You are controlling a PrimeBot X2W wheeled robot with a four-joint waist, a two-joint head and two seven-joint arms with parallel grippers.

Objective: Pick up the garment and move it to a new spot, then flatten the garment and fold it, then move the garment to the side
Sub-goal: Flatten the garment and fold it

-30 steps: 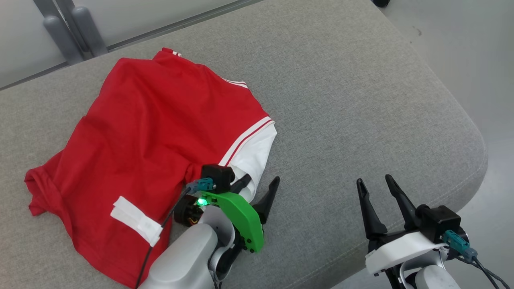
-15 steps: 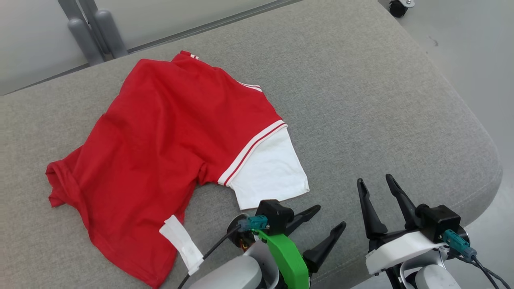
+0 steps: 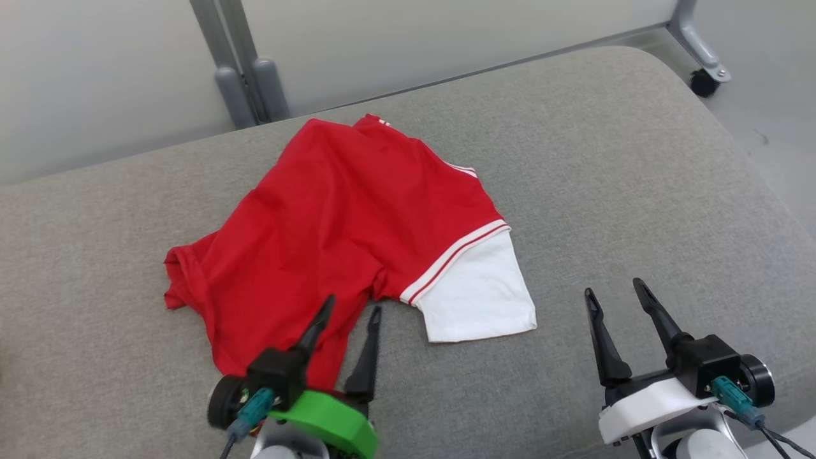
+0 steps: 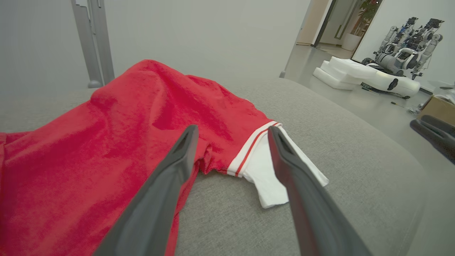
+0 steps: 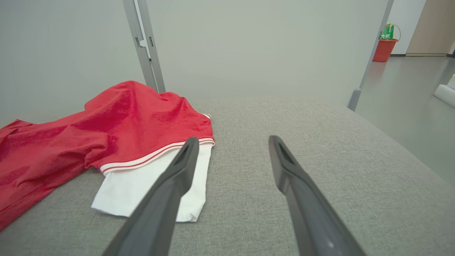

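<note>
One grey fabric cushion (image 3: 605, 178) bears the garment (image 3: 344, 223) before pale wall panels (image 3: 414, 44).

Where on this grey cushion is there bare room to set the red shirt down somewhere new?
Widest free patch: the right half of the grey fabric cushion, between the white sleeve of the red shirt, the right gripper and the rounded right edge. A smaller one lies left of the shirt's bunched hem. Crowded: the middle, around the left gripper.

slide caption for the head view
Rumpled red shirt on a grey cushion, open left gripper near its edge, open right gripper apart.
</note>
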